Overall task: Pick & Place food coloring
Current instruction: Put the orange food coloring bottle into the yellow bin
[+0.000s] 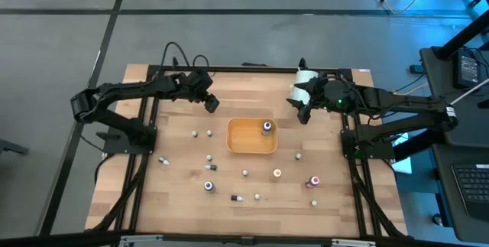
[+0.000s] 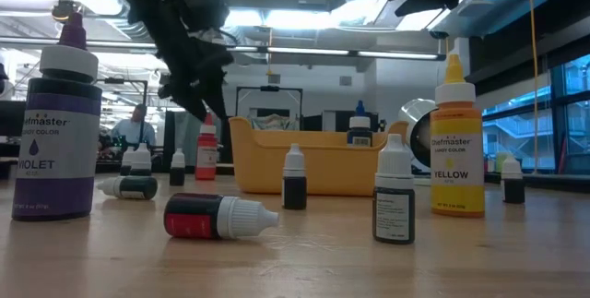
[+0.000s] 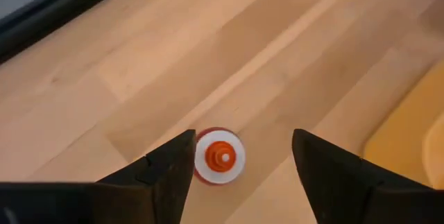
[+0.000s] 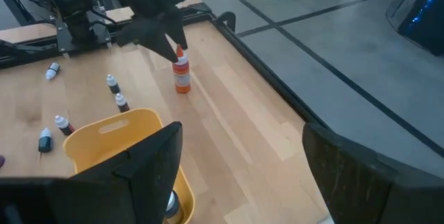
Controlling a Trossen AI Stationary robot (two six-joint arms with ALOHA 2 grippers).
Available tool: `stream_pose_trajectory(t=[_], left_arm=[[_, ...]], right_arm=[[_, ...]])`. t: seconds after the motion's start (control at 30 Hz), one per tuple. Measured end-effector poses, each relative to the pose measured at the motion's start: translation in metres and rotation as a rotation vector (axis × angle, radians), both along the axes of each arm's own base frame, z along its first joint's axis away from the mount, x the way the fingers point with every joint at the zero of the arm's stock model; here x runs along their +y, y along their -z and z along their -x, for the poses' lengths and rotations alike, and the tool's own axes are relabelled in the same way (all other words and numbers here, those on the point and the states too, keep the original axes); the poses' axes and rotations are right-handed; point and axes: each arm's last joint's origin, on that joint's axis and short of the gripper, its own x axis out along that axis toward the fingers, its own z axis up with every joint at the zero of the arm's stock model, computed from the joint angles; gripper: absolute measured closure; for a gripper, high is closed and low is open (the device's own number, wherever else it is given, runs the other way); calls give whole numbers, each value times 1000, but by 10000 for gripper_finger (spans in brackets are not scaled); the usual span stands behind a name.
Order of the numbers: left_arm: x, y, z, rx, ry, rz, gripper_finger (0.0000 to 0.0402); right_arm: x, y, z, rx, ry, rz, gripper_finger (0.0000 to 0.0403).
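The food coloring bottles are scattered over the wooden table. A red bottle with an orange-and-white cap (image 3: pixel 218 156) stands upright near the far edge, left of the orange tray (image 1: pixel 243 146). My left gripper (image 3: pixel 243 135) is open and hovers just above this bottle (image 4: pixel 181 73), one finger on each side, touching nothing. My right gripper (image 4: pixel 241 128) is open, in the air over the tray's far right corner (image 1: pixel 304 113). One blue-capped bottle (image 1: pixel 267 128) stands in the tray.
A large white cylinder (image 1: pixel 304 83) lies by the far edge beside my right arm. Near the front stand a violet bottle (image 2: pixel 60 132), a yellow bottle (image 2: pixel 456 141) and a black vial (image 2: pixel 395 196); a red bottle (image 2: pixel 217 217) lies on its side. Black frame rails (image 1: pixel 252 69) border the table.
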Motion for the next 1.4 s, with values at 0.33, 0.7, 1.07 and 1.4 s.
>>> stream_pose_trajectory(t=[0.33, 0.7, 1.07, 1.4], left_arm=[[3, 16, -6, 60, -3, 26, 167], [1, 18, 0, 118, -5, 55, 217], [1, 18, 0, 115, -6, 52, 304], [1, 18, 0, 115, -6, 53, 302]], right_arm=[[0, 0, 0, -1, 1, -1, 105], [0, 0, 0, 2, -1, 2, 105], [0, 0, 0, 4, -1, 4, 105], [0, 0, 0, 5, -2, 4, 105]])
